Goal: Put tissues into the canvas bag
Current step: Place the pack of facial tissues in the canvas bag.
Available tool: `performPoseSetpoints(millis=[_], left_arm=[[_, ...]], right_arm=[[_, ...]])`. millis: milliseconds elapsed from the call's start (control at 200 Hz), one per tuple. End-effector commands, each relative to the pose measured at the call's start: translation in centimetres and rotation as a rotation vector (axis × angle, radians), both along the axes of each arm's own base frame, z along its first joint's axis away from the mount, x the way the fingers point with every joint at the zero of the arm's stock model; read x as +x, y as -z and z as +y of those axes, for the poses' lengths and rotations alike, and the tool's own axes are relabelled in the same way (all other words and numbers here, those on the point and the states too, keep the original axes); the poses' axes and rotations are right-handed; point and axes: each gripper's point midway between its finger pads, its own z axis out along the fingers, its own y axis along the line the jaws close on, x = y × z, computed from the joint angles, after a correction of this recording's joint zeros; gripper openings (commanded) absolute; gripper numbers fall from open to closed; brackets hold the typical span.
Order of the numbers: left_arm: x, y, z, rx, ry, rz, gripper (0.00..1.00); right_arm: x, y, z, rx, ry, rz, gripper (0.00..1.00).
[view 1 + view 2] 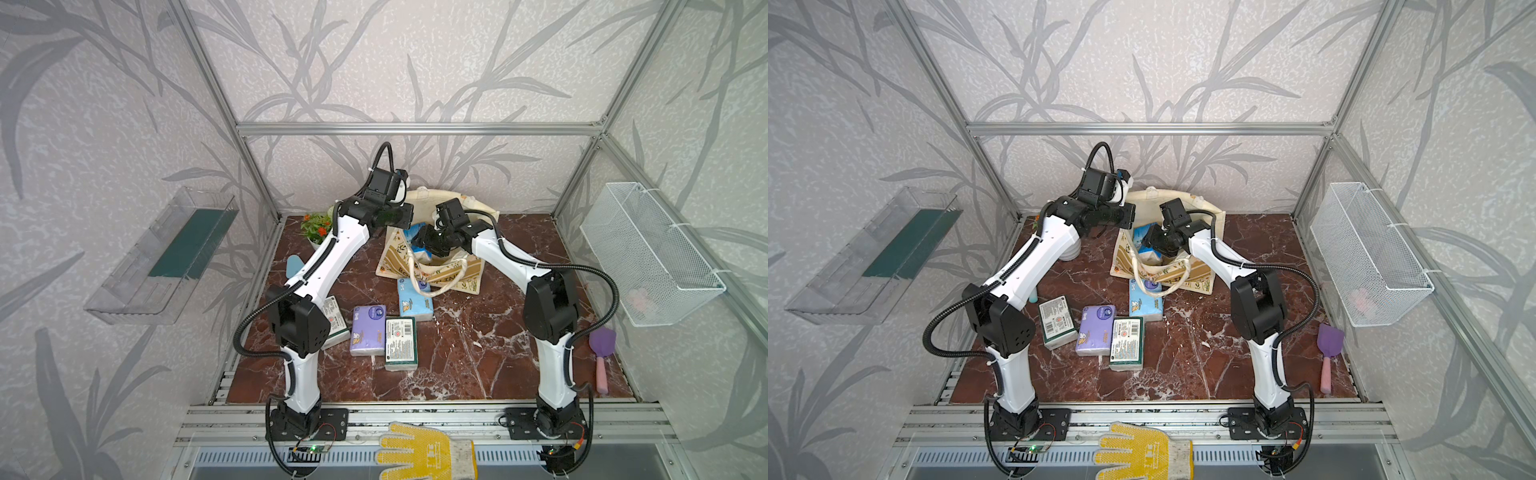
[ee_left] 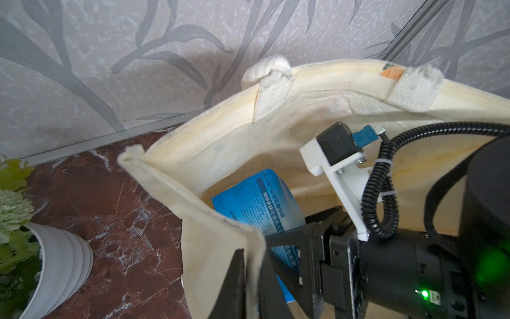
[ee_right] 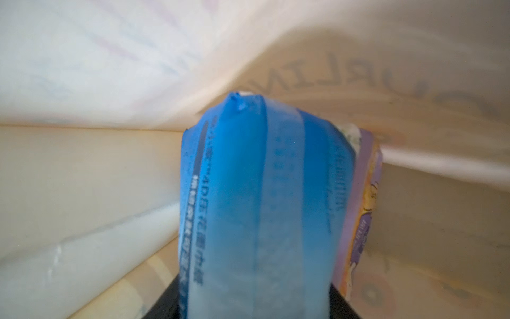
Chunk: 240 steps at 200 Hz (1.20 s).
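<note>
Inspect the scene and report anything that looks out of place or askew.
A yellow-dotted knitted work glove lies on the front metal rail, off the table. One rope handle of the cream canvas bag drapes across a blue plastic-wrapped tissue pack on the table, which might snag.

There are six soft plastic tissue packs: a blue pack and one more blue pack, a lilac pack and one more lilac pack, a dark green pack and one more dark green pack. There is one cream cloth bag with two rope handles. There is one white wire basket, one clear plastic tray, one plant in a white pot, one purple toy shovel, one yellow glove and two white robot arms.
</note>
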Motion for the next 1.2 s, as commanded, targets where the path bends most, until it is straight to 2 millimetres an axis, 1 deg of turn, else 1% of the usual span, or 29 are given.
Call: performPoseSetpoints(millis=[0,145,345,420,495,660,765,925,1065,1195], left_arm=[[-0.2,-3.4,0.0,-0.148,0.014,-0.04,0.08],[-0.4,-4.3,0.1,-0.205,0.02,-0.054,0.07],[-0.3,-4.3,0.3,-0.23,0.021,-0.051,0.07],[-0.3,-4.2,0.2,-0.241,0.028,-0.049,0.07],[-0.2,-4.3,0.3,-0.253,0.023,-0.054,0.07],[0.0,-5.1,1.2,-0.316,-0.009,-0.073,0.07],[0.1,-5.1,1.6,-0.325,-0.02,-0.069,0.07],[0.2,-3.9,1.7,-0.318,-0.032,-0.034,0.07],[0.5,-3.3,2.0,-0.342,-0.059,-0.011,0.07],[0.6,-2.9,2.2,-0.352,-0.074,0.001,0.07]], right_arm=[[0.0,0.6,0.1,-0.069,-0.058,-0.005,0.57],[0.3,1.8,-0.5,-0.152,-0.088,-0.009,0.57],[0.0,3.5,-0.4,-0.172,-0.113,0.023,0.58],[-0.1,3.7,-0.5,-0.182,-0.123,0.026,0.59],[-0.2,3.9,-0.7,-0.192,-0.131,0.028,0.65],[-0.5,4.0,-0.9,-0.171,-0.136,0.038,0.67],[-0.3,3.5,-1.3,-0.163,-0.124,0.031,0.74],[0.3,2.3,-1.3,-0.159,-0.122,-0.009,0.83],[0.6,1.2,-1.8,-0.185,-0.11,-0.039,0.95],[0.8,0.1,-2.1,-0.189,-0.109,-0.065,1.0]])
